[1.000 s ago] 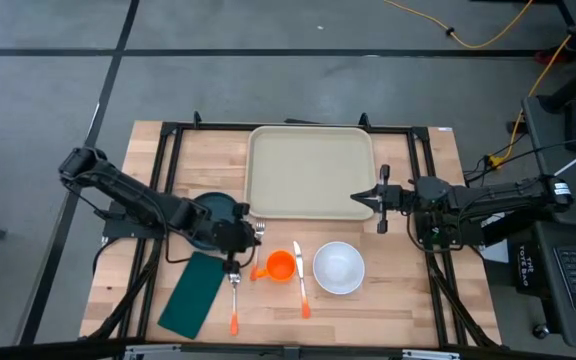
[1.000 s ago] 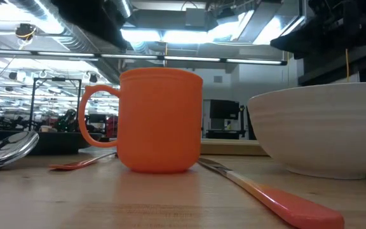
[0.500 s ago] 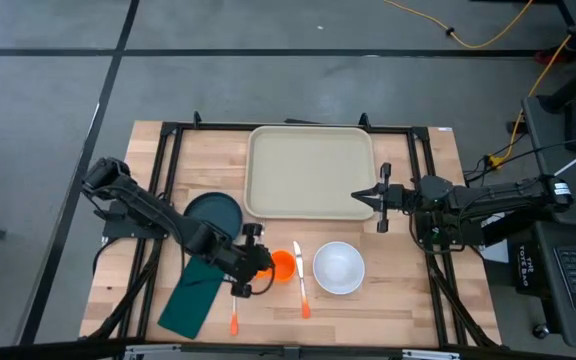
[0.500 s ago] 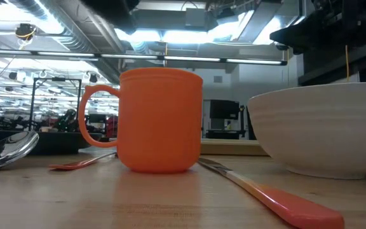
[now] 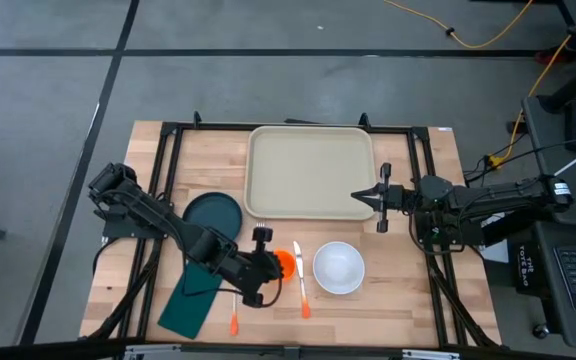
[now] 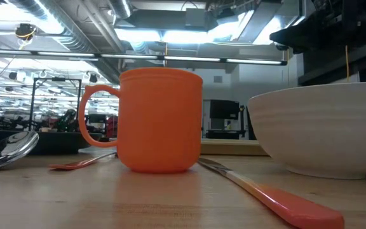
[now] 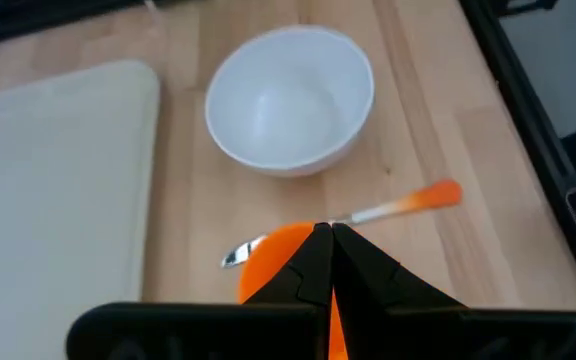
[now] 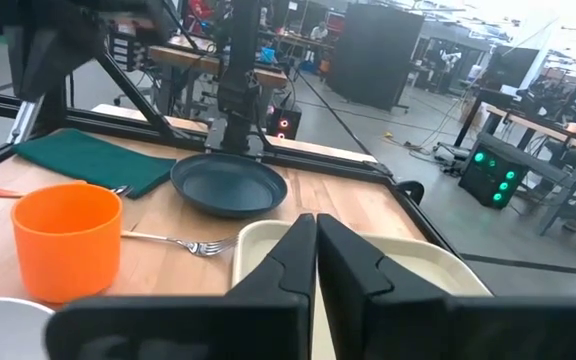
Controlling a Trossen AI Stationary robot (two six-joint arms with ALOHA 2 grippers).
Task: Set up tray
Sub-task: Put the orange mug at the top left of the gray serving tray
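Over the counter (image 5: pixel 418 290), my left hand (image 5: pixel 264 268), shut and empty, has swung from the plate (image 5: pixel 212 213) to the mug (image 5: pixel 283 263); tray (image 5: pixel 310 170) still bare.

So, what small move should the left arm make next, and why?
Probably open the left tool and lower it onto the orange cup. It hovers shut right over the cup, and the tray holds nothing yet. The right tool waits at the tray's rim.

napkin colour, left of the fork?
Dark green napkin, clearest in the high view; the left arm covers its upper end.
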